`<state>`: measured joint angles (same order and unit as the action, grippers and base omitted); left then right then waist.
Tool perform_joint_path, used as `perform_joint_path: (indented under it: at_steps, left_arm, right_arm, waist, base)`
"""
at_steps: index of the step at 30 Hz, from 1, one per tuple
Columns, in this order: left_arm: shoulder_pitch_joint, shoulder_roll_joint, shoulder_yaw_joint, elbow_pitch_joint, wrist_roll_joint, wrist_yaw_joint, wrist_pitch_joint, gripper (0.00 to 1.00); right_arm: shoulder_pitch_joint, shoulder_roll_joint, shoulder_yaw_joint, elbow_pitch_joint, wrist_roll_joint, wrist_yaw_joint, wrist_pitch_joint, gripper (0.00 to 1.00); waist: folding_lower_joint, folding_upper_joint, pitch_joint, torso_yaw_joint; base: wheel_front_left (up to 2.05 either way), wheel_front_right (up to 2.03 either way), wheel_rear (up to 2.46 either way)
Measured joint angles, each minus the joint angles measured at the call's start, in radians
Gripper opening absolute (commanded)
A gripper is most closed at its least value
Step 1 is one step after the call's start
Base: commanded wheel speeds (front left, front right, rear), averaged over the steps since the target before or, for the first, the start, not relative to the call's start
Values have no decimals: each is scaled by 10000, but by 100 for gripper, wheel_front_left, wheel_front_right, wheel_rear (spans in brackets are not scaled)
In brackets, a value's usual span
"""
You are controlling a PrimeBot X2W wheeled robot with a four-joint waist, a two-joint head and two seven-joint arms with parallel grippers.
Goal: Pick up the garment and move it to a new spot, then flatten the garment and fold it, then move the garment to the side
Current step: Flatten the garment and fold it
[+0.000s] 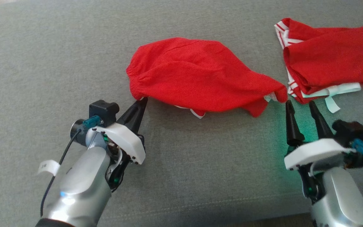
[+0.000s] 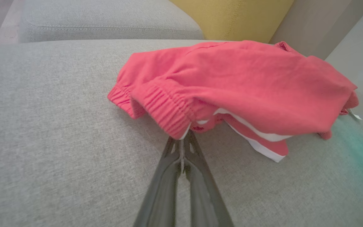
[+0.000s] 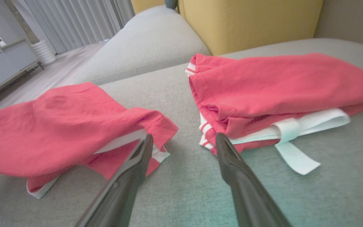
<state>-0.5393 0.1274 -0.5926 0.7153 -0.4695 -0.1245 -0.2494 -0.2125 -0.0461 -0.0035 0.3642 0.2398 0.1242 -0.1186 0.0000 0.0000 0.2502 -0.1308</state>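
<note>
Nearest the head camera, the left gripper [image 1: 143,100] is reaching up from its silver forearm to the garment's [image 1: 200,72] left end. Its two dark fingers are pressing together on the lower corner of the ribbed waistband [image 2: 165,110]. In the left wrist view a thin white strip is showing pinched between them, so that gripper is clenching the garment's edge.

Red with white trim peeking out underneath, the garment is lying crumpled on the grey cushion [image 1: 43,63]. It is humping up in the middle and stretching from the held waistband to a pointed corner at its right end.

Just below that right corner, the right gripper [image 1: 300,103] is sitting with its fingers spread apart, grasping nothing. The finger nearer the garment is hovering just beside the corner's hem, though I cannot tell whether it is touching the cloth.

To the garment's right, close beside its corner, a second red garment [image 1: 329,56] is lying folded. Striped white edging is running along the side facing the garment, and a loose white band [image 1: 342,90] is trailing out from under it. A green glow is tinting the cushion below the garment's right end. Beyond the garment, a yellow backrest [image 2: 232,15] is rising behind the cushion.
</note>
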Motion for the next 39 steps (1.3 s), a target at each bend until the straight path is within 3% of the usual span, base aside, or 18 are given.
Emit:
perform_joint_path:
  at_steps: [12, 30, 39]
  left_arm:
    - [53, -75, 146, -558, 217, 0, -2, 0]
    - [253, -105, 476, -648, 460, 0, -2, 0]
    - [240, -119, 426, -663, 460, -2, -2, 0]
  right_arm:
    - [-1059, -8, 293, 1802, -539, 0, 316, 100]
    - [105, -10, 681, 581, -1352, 0, 458, 100]
    - [-425, -12, 533, 1172, -2184, 0, 660, 100]
  waist:
    - [0, 0, 21, 522]
    - [0, 0, -9, 323]
    - [0, 0, 211, 463]
  base:
    - [0, 0, 0]
    - [0, 0, 0]
    - [0, 0, 0]
